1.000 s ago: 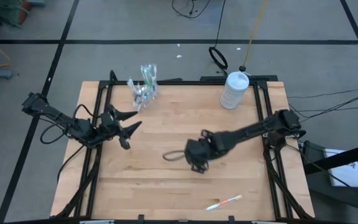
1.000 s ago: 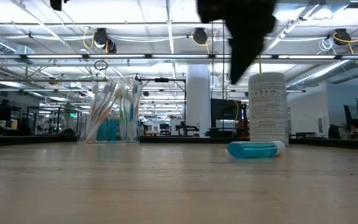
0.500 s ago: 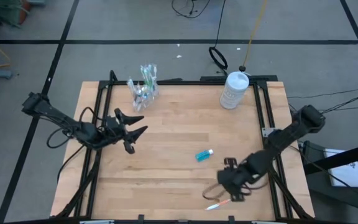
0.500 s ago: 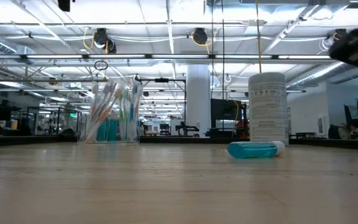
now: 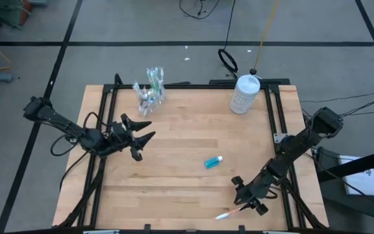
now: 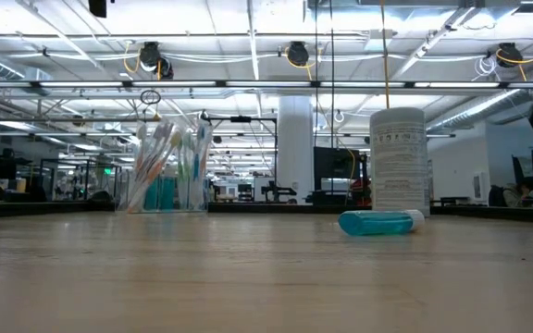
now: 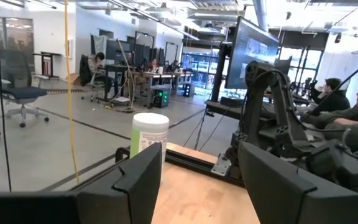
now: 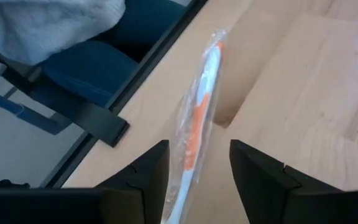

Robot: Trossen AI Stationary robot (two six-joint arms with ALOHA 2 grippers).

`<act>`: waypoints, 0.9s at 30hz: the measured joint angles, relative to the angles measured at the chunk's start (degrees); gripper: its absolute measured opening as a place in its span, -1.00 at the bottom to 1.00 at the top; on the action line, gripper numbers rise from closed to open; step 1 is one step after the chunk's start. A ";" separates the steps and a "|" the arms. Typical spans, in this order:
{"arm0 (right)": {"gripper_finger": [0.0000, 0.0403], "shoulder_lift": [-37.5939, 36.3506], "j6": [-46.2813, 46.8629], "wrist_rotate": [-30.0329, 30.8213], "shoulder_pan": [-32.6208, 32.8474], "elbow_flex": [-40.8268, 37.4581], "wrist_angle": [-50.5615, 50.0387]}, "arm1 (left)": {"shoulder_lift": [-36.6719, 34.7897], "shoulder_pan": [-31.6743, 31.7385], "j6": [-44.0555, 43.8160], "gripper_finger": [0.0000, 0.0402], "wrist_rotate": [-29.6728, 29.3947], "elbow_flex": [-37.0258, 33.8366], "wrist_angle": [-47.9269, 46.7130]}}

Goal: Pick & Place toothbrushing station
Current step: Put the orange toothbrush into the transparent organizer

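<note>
A clear plastic cup (image 5: 151, 91) full of toothbrushes stands on its base at the table's far left, also in the low view (image 6: 167, 166). A teal toothpaste tube (image 5: 213, 161) lies flat on the table's middle (image 6: 378, 222). One wrapped orange-and-white toothbrush (image 8: 201, 118) lies flat by the near edge (image 5: 229, 213). My right gripper (image 8: 199, 158) is open just over this toothbrush (image 5: 242, 201), one finger on either side of it, apart from it. My left gripper (image 5: 140, 133) hangs open at the left, above the table, with nothing between its fingers (image 7: 201, 180).
A large white bottle (image 5: 245, 93) stands at the far right corner (image 6: 398, 159). The black table frame (image 5: 281, 130) runs along the right edge beside my right arm. People sit beyond the table's right side (image 7: 353, 106). The near edge drops off just past the toothbrush (image 8: 104, 127).
My right gripper has swung from over the table's middle toward the near right corner and come down, rolling and tipping as it went, until it stands over the loose toothbrush. The toothpaste tube, covered from above before, now lies in plain sight and has not moved.
</note>
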 joint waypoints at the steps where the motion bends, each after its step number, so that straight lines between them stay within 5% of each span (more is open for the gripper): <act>1: -0.22 -0.02 -0.03 -0.01 0.03 -0.81 1.47 | 0.00 0.00 -0.20 0.09 0.00 0.00 -0.08; 11: -0.41 3.57 1.52 -0.03 4.47 -2.69 6.94 | 0.02 0.04 -4.64 0.09 0.00 0.00 -0.08; 27: -0.84 7.24 -24.68 2.09 2.52 -2.68 6.85 | 0.02 0.04 -4.93 0.09 0.00 0.00 -0.36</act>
